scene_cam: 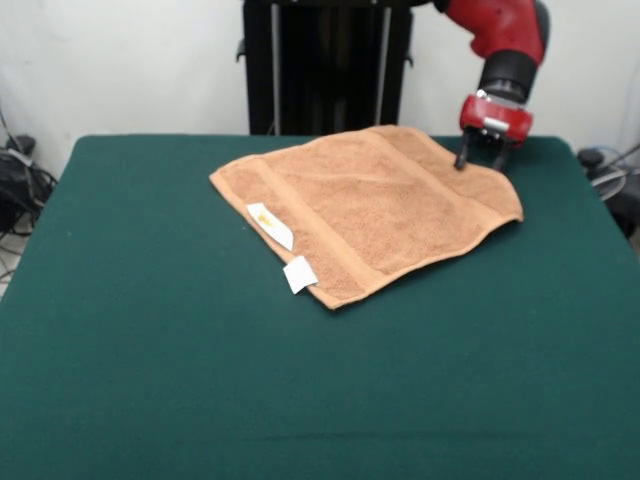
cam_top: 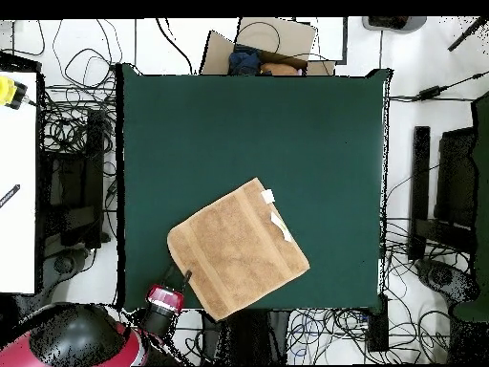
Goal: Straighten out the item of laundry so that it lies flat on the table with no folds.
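The orange-tan towel [scene_cam: 370,205] lies spread out on the dark green table [scene_cam: 150,380], turned like a diamond, at the far side near the robot. Its border bands show, and two white tags [scene_cam: 272,226] sit on its near-left edge. I see no large folds. My gripper [scene_cam: 481,160] hangs from the red arm at the towel's far right edge, its fingers down at the cloth and apart, holding nothing that I can see. In the overhead view the towel [cam_top: 239,248] lies near the table's bottom edge, with the gripper [cam_top: 180,281] at its lower left corner.
The black pedestal [scene_cam: 325,65] stands behind the table. Cables and black equipment [cam_top: 72,182] lie on the floor on both sides. A cardboard box [cam_top: 263,48] sits beyond the table's near edge. A white surface [cam_top: 17,182] stands at the left.
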Tool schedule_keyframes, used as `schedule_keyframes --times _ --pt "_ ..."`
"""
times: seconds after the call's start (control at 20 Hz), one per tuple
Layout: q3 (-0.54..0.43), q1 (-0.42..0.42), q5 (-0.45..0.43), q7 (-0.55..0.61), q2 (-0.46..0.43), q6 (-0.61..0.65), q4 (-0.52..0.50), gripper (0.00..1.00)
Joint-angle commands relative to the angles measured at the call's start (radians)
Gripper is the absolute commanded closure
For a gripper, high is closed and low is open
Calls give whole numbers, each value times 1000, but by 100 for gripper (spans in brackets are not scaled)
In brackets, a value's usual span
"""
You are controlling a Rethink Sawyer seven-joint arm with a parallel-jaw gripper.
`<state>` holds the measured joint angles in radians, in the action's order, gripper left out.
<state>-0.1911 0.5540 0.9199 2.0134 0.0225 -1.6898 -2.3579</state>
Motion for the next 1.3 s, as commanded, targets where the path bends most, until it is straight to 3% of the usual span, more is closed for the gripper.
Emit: schedule_keyframes --times 0.05,0.3,0.85,1.3 --pt "-20 -1 129 113 -159 260 -104 0" --pt "-2 -14 104 81 -155 277 -84 0" --pt "-38 -11 183 -9 -97 308 -75 0" --pt "-24 -19 174 -36 -75 358 -51 0"
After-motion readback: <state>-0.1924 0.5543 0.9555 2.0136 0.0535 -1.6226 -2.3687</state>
